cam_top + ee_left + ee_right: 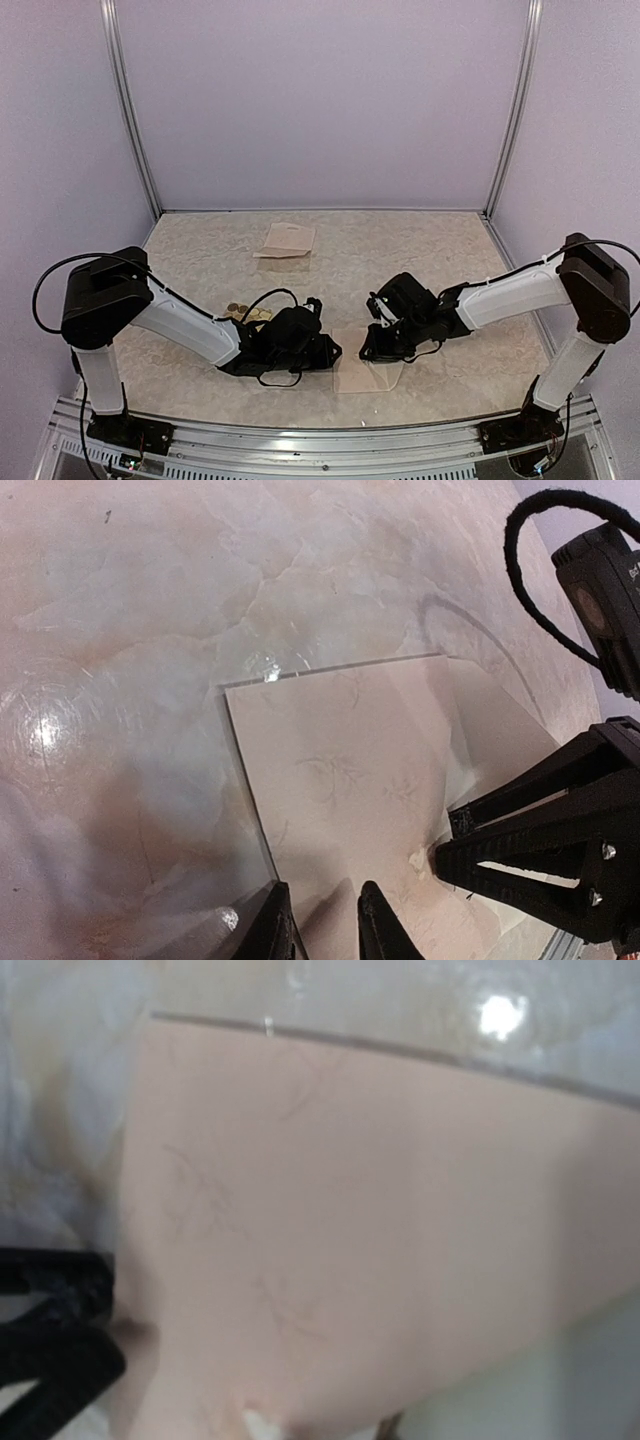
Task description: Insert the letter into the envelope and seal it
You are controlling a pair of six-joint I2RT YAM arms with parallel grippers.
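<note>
Letter (285, 241) sits far back, centre, well apart from both arms. Nearer me the envelope (340, 780) lies flat btwn them. I see the right gripper (445, 840) pinching its edge, paper crinkled there. The left gripper (322, 905) is nearly closed at the envelope's left edge; can't tell if clamped.

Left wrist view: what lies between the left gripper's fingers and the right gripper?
A pale pinkish-beige paper with faint leafy print spans that stretch in the left wrist view, the left gripper at its left edge, the right gripper at its side edge.
</note>
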